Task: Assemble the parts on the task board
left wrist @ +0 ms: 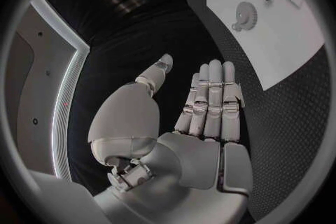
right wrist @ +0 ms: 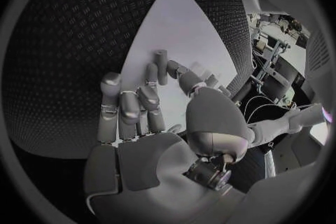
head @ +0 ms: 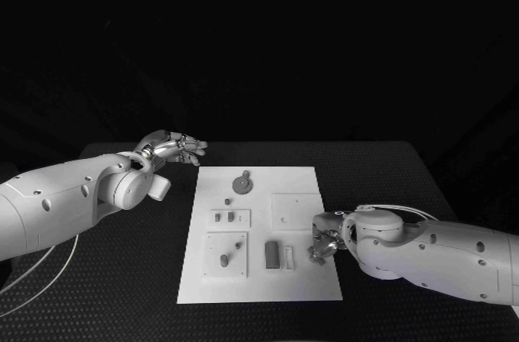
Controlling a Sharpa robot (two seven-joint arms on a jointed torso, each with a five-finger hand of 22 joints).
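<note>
You have the flat white rectangular task board [head: 259, 233] lying in the middle of the black textured table [head: 130, 282], and every place below is given from that board.

Your left silver hand [head: 173, 148] hovers off the board's far left corner, clear of the plate and over bare table. In the left wrist view the hand [left wrist: 199, 117] holds nothing; its fingers [left wrist: 213, 98] lie straight and side by side, with the thumb standing apart from them.

Your right silver hand [head: 322, 241] sits at the board's right edge, toward the near end, just beside the small pale upright block [head: 289, 256] and the dark grey rectangular bar [head: 273, 255] next to it. In the right wrist view that hand [right wrist: 150, 123] reaches over the white plate, and a small grey cylindrical peg [right wrist: 162, 66] stands at its fingertips [right wrist: 152, 75], between a finger and the thumb. You cannot tell for certain whether the fingers are clamped on it.

Toward the board's far end lies a round grey gear-like disc [head: 242, 183]. On the near left part a raised square tile [head: 226, 253] carries a small grey stud [head: 225, 260].
</note>
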